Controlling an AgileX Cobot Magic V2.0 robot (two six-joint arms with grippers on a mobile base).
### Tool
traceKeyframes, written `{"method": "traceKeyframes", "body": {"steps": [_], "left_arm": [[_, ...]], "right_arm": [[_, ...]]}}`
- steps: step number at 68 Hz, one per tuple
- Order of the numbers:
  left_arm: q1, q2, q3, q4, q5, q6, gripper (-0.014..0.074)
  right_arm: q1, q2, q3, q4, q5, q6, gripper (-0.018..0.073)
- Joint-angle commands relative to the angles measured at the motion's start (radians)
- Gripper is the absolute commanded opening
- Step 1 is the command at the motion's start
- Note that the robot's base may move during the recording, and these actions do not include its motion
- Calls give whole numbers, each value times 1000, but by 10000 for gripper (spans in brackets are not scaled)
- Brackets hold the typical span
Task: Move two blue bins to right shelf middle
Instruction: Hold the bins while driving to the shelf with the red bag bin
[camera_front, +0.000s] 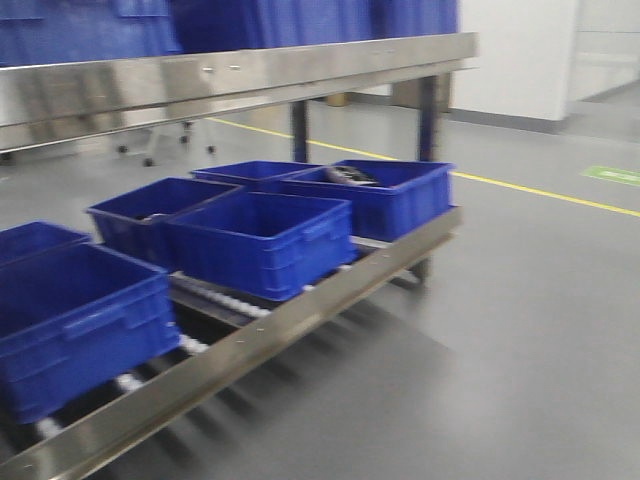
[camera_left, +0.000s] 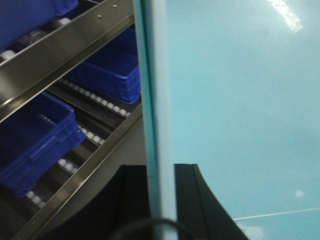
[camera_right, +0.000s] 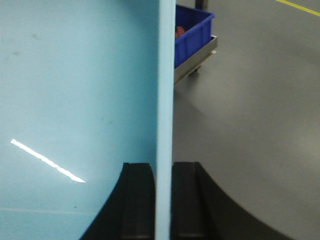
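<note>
We take the steel rack (camera_front: 300, 300) as our landmark: in the front view its low roller shelf carries dark blue crates (camera_front: 262, 240) in two rows, and more blue crates sit on the shelf above. The end crate (camera_front: 385, 195) at the rack's far end holds some dark item we cannot identify. That view shows neither arm nor any pale bin. The wrist views supply them: the left gripper (camera_left: 161, 200) has its black fingers (camera_left: 187, 195) pressed on either side of a pale cyan bin (camera_left: 240, 100) wall, with the rack and its crates just beyond the rim on the left. The right gripper (camera_right: 164, 200) clamps a pale cyan wall (camera_right: 75, 90) likewise, the rack's end crate showing past the rim. We cannot tell whether this is one bin or two. Only the right wrist view shows something reddish in that crate. The floor (camera_front: 520, 330) is smooth grey, crossed by a yellow line (camera_front: 540, 192) beyond the rack, with a green marking (camera_front: 612, 175) near a white wall (camera_front: 510, 50).
</note>
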Motion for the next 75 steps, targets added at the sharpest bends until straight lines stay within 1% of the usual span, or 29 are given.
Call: {"method": "traceKeyframes", "body": {"steps": [1,75], "left_arm": [[2,-17,-16,66,-45,7,-111],[2,-17,-16,66,-45,7,-111]], "right_arm": [[-3,-22,-21,-73,-54,-13,-167],[-3,-22,-21,-73,-54,-13,-167]]}}
